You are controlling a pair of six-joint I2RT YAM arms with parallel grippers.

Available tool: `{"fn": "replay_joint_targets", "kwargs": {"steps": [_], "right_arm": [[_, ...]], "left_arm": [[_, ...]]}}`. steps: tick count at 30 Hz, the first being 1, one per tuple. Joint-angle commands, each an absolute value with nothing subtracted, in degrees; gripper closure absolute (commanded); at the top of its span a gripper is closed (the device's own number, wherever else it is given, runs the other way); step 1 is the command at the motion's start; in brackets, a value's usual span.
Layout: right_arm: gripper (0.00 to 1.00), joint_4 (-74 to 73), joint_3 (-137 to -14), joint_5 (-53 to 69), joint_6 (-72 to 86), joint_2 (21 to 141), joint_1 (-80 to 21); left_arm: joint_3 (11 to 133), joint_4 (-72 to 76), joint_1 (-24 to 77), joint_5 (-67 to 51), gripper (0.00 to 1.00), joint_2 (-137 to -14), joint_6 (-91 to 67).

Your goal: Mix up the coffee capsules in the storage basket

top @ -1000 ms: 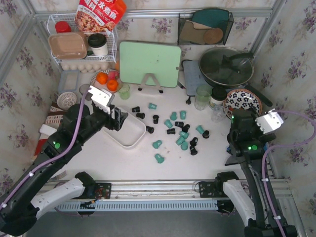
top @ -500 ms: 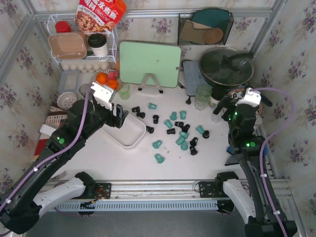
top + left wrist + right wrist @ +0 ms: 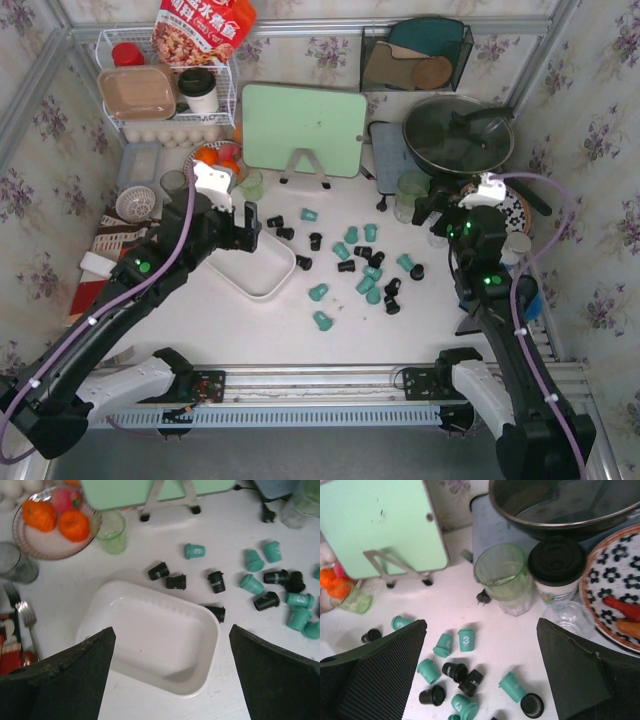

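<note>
- Basket (image 3: 262, 272) sits on the table (image 3: 250, 320) left of centre, set diagonally, open side up.
- Capsules (image 3: 372, 273), teal and black mixed, all lie on the table outside the basket, scattered to its right. Most are on their sides, a few upright.
- Nearest ones: one black capsule just beside the basket's far right corner, and two more black ones side by side just past its far rim.
- The thickest bunch is mid-table, right of the basket. Two teal ones lie apart from it, nearer the arm bases.
- Left gripper (image 3: 236, 232) hangs over the basket's far-left end, jaws wide with nothing between them. In its wrist view the basket shows below, between the fingers (image 3: 75, 675).
- Right gripper (image 3: 435, 208) hangs above the table at the right end of the scatter, near a green cup (image 3: 411, 190). Its jaws are wide and hold nothing.
- Right wrist view: teal and black capsules below, and the green cup next to a black-lidded jar (image 3: 556, 565) and a clear glass (image 3: 568, 617).
- Behind the capsules, a pale green board (image 3: 303, 128) leans on a stand.
- Far left: a fruit plate (image 3: 47, 545) with oranges, a small green cup (image 3: 110, 530) just beside it, and a fork (image 3: 27, 617) left of the basket.
- Far right: a dark pan (image 3: 458, 135) and a flowered plate (image 3: 605, 575).
- Wire rack (image 3: 170, 90) in the far-left corner, well apart from the basket.
</note>
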State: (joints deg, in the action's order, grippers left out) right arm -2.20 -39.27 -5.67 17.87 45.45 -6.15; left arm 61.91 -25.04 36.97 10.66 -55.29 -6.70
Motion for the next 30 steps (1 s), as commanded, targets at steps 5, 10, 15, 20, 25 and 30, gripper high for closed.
{"fn": "replay_joint_targets", "kwargs": {"steps": [5, 10, 15, 20, 25, 30], "right_arm": [[0.01, 8.56, -35.47, 13.45, 18.54, 53.72, -6.20], [0.12, 23.29, -23.90, 17.69, 23.42, 53.33, -6.20], [0.15, 29.69, -17.43, 15.41, 25.51, 49.98, -6.24], [0.14, 26.86, -17.56, 12.98, 26.14, 47.87, -6.30], [0.00, 24.86, -18.75, 11.12, 23.53, 47.20, -9.61], [0.00, 19.78, -21.88, -3.57, 13.40, 47.07, -21.81]], "left_arm": [[61.87, -37.26, 35.95, 23.89, 0.01, -57.58, -20.24], [53.72, -42.17, 35.86, 29.35, 0.01, -54.52, -29.48], [47.76, -42.76, 35.77, 29.53, 0.02, -53.81, -37.69], [47.89, -43.10, 35.81, 28.04, 0.03, -58.84, -42.75], [48.67, -42.21, 35.77, 26.23, 0.07, -64.87, -46.63], [47.84, -37.79, 35.82, 24.37, 0.11, -69.03, -48.05]]}}
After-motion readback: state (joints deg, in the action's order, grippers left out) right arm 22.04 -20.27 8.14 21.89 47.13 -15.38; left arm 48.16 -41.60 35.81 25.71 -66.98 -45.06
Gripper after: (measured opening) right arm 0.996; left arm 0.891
